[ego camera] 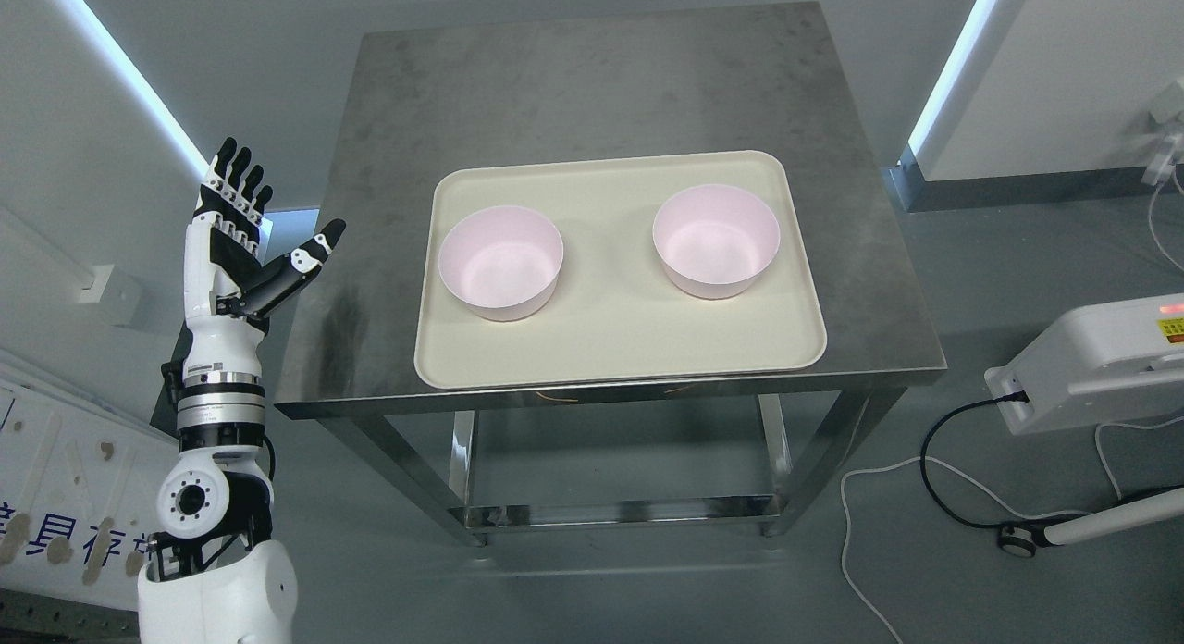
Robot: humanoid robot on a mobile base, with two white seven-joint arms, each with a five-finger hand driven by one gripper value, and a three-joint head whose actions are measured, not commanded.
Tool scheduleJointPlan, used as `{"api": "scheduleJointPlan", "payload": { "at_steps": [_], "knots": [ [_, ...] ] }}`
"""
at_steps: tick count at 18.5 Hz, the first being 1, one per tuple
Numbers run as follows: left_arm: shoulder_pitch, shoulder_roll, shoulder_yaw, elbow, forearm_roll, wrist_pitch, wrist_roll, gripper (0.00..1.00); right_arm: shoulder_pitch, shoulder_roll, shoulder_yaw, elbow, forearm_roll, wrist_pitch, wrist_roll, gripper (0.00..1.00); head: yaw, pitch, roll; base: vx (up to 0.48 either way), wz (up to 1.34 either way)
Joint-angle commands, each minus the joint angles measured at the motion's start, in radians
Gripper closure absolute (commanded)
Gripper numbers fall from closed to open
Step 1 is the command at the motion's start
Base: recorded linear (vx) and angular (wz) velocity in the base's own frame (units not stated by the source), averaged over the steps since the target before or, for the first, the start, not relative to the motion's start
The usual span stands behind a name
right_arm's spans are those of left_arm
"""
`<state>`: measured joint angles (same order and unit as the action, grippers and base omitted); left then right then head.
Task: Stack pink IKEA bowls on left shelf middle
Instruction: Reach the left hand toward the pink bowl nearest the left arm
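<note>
STEP: pre-grasp, we judge | left robot hand [242, 237] spread wide, empty, beside worktop [592, 80] | NEXT: reach left pink bowl [500, 261]; nest in right pink bowl [715, 240] on tray [610, 348]

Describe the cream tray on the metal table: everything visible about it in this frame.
The tray is a cream, matte, plastic-looking rectangle with rounded corners and a low raised rim. It lies flat on the steel table, towards its front edge, long side facing the camera. Two pink bowls stand upright and empty on it, apart from each other: the left bowl and the right bowl. Nothing else touches the tray; the left hand is raised off to the side.
</note>
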<state>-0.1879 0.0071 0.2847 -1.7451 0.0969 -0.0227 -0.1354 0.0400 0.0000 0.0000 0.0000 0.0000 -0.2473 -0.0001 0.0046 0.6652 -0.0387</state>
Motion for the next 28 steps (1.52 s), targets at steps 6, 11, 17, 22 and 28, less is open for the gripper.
{"api": "scheduleJointPlan", "payload": {
  "at_steps": [6, 11, 17, 22, 28],
  "knots": [
    [-0.025, 0.080, -0.009, 0.001, 0.000, -0.031, -0.166, 0.00, 0.000, -0.017, -0.005, -0.017, -0.002, 0.000, 0.000, 0.00, 0.0000, 0.000, 0.000, 0.000, 0.00],
    [-0.188, 0.224, -0.042, 0.110, -0.006, -0.010, -0.468, 0.02, 0.000, -0.017, -0.005, -0.017, -0.002, 0.000, 0.000, 0.00, 0.0000, 0.000, 0.000, 0.000, 0.00],
    [-0.271, 0.269, -0.266, 0.140, -0.113, 0.124, -0.518, 0.04, 0.001, -0.017, -0.005, -0.017, -0.002, 0.000, 0.000, 0.00, 0.0000, 0.000, 0.000, 0.000, 0.00],
    [-0.275, 0.103, -0.285, 0.194, -0.232, 0.208, -0.520, 0.12, 0.000, -0.017, -0.005, -0.017, -0.002, 0.000, 0.000, 0.00, 0.0000, 0.000, 0.000, 0.000, 0.00],
    [-0.315, 0.111, -0.344, 0.222, -0.253, 0.208, -0.520, 0.17, 0.000, -0.017, -0.005, -0.017, -0.002, 0.000, 0.000, 0.00, 0.0000, 0.000, 0.000, 0.000, 0.00]
  ]
}}
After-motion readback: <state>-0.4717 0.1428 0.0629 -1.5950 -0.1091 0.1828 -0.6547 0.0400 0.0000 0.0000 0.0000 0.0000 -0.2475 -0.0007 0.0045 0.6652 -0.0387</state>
